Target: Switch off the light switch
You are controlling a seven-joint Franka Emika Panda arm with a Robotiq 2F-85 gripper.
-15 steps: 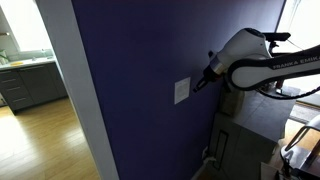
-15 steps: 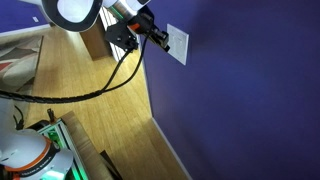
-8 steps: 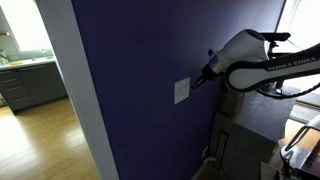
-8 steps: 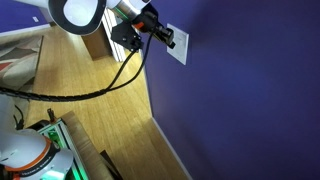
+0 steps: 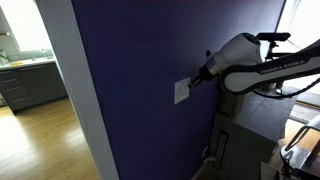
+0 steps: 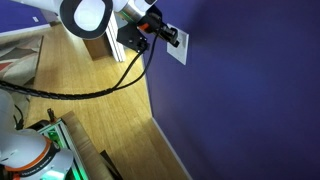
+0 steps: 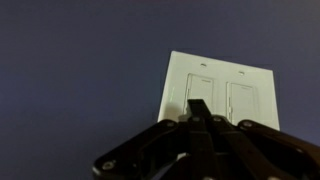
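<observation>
Where the gripper reaches out from the white arm, its dark tip meets the right-hand edge of the light switch, which sits on the dark purple wall beside a white door frame. In an exterior view from the opposite side, the gripper points straight at the light switch, its tip at the near edge of the plate; a black cable hangs from the arm over the wooden floor. In the wrist view the gripper rises from the bottom edge with its fingers drawn together into one narrow tip, holding nothing. That tip overlaps the lower part of the light switch, on the rocker nearer the picture's left edge. Whether it actually touches the rocker cannot be told. The plate is white and flat, with two tall rectangular rockers side by side and small screw marks above them.
</observation>
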